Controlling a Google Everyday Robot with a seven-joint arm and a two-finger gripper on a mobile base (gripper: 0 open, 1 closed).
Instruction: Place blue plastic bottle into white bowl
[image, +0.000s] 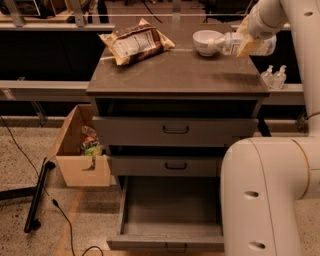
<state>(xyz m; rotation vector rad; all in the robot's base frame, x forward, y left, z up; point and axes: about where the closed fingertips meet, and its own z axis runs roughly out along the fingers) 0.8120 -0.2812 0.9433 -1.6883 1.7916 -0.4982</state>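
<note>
Item: blue plastic bottle (229, 44), pale and translucent, white cap, lying level, clear of cabinet top (175, 75) at far right, cap at right rim of white bowl (205, 42). Gripper (248, 46): jaws clamped narrowly around bottle's middle.

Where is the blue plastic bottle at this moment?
In the camera view, the blue plastic bottle is at the upper right, held sideways in the gripper above the far right of the cabinet top, its cap end beside the white bowl.
</note>
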